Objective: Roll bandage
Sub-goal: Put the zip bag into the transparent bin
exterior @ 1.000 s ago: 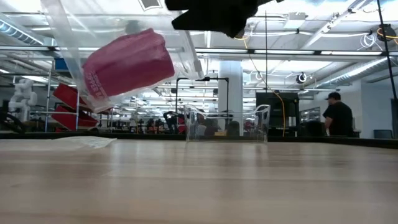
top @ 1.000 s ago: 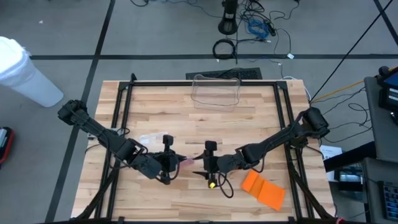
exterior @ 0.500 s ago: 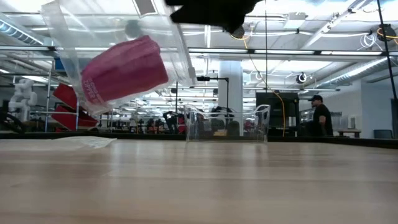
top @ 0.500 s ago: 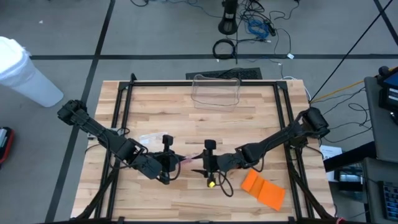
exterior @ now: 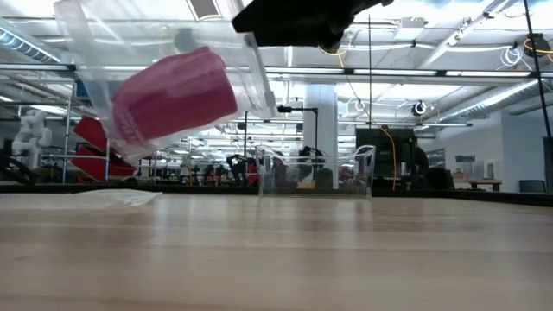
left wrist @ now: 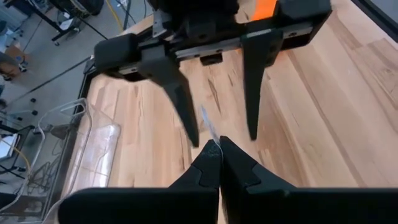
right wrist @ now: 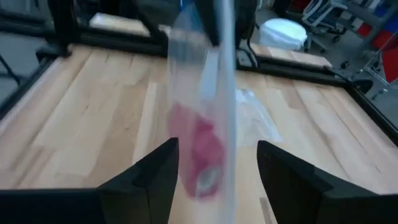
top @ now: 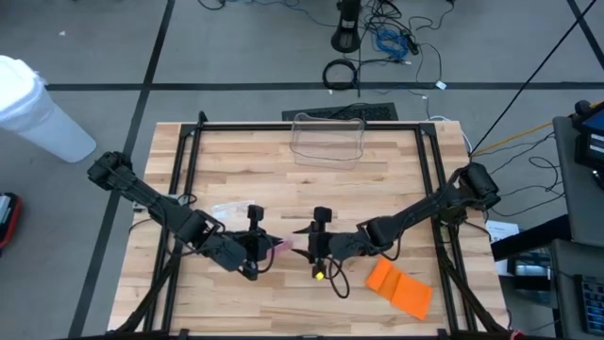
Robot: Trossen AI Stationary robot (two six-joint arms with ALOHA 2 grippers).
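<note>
The pink bandage roll [exterior: 173, 93] hangs above the table [top: 377, 189], sealed inside a clear plastic bag [exterior: 160, 52] that dangles near the middle of the front half, at about 6 o'clock from the clear plastic box [top: 327, 139]. The left gripper [left wrist: 213, 151] has its fingers pressed together on a thin edge of the bag and carries its whole weight. The right gripper [right wrist: 214, 158] faces it from 3 o'clock, fingers spread wide, with the bag hanging just ahead of the gap between them and not yet pinched.

The load looks very light: the film hangs slack and the roll sags into the lower end (tilted in the low view). The bag looks thin, slick and floppy, so it will likely swing and slip under a loose pinch; the roll itself seems soft and squashable, not fragile. A sound hold for the right gripper would be the free bag edge opposite the left's pinch. An orange piece [top: 399, 287] lies at 4 o'clock from the grippers, and a second clear wrapper [top: 226, 211] at 10 o'clock.
</note>
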